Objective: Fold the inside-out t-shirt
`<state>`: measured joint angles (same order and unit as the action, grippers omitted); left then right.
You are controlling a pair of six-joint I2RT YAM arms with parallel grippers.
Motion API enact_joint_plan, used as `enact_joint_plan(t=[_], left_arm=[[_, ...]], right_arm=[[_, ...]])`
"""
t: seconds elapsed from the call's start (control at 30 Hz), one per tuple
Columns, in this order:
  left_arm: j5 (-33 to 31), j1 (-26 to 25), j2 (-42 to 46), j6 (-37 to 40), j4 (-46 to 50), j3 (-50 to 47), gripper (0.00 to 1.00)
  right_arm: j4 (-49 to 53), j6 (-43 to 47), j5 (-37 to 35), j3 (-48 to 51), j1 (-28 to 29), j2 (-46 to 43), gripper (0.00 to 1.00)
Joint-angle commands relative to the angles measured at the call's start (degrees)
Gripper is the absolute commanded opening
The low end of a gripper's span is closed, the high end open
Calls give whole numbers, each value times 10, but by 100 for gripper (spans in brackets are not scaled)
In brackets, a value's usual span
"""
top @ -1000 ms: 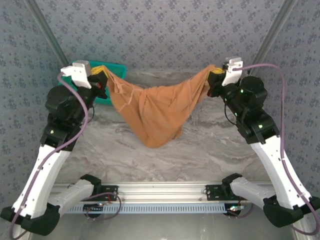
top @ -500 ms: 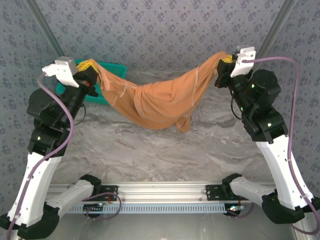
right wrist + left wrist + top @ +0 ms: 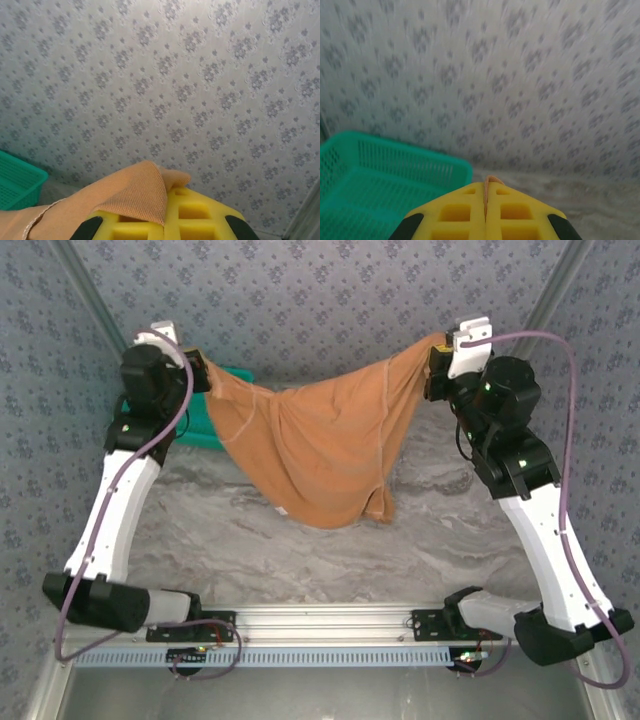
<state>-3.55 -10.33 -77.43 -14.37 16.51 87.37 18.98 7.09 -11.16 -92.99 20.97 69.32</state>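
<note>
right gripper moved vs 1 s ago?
Yes. In the top view the right gripper, shut on the t-shirt, has gone up-frame: it was level with the far edge of the table, now it sits against the wall.

No legible text, brand, number or sign is recorded in any view. One small pale patch point(image 3: 284, 510) is noted at the lower edge of the inside-out t-shirt point(image 3: 320, 450), well below the left gripper point(image 3: 196, 368) and the right gripper point(image 3: 437, 353). It is too small for any lettering to be read.
</note>
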Motion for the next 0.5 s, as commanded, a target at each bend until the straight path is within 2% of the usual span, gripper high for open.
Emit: enact_joint_plan(t=[0.0,0.07,0.1,0.17,0.2,0.23,0.33,0.4,0.47], left_arm=[[40,0,1,-33,-13,-16,0],[67,-1,-17,-56,-32,-42,0],[73,-4,-27,-63,-35,-51,0],[77,-11,-49,-74,-46,-67,0],[77,-16,-61,-76,-53,-73,0],[75,-20,-72,-76,-55,-76,0],[67,-27,-112,-70,-55,-74,0],[61,-27,-136,-64,-57,-66,0],[63,-27,-157,-59,-49,-49,0]], right_arm=[[6,-23,3,-20,-42,94,6],[74,-52,-20,-86,-71,209,19],[133,-63,-48,-149,-82,280,28],[246,-83,-99,-257,-88,391,45],[276,-90,-122,-279,-84,423,50],[278,-89,-124,-259,-70,425,53],[150,-76,-118,-47,-17,340,70],[99,-86,-70,75,13,266,78],[73,-112,-22,166,48,218,81]])
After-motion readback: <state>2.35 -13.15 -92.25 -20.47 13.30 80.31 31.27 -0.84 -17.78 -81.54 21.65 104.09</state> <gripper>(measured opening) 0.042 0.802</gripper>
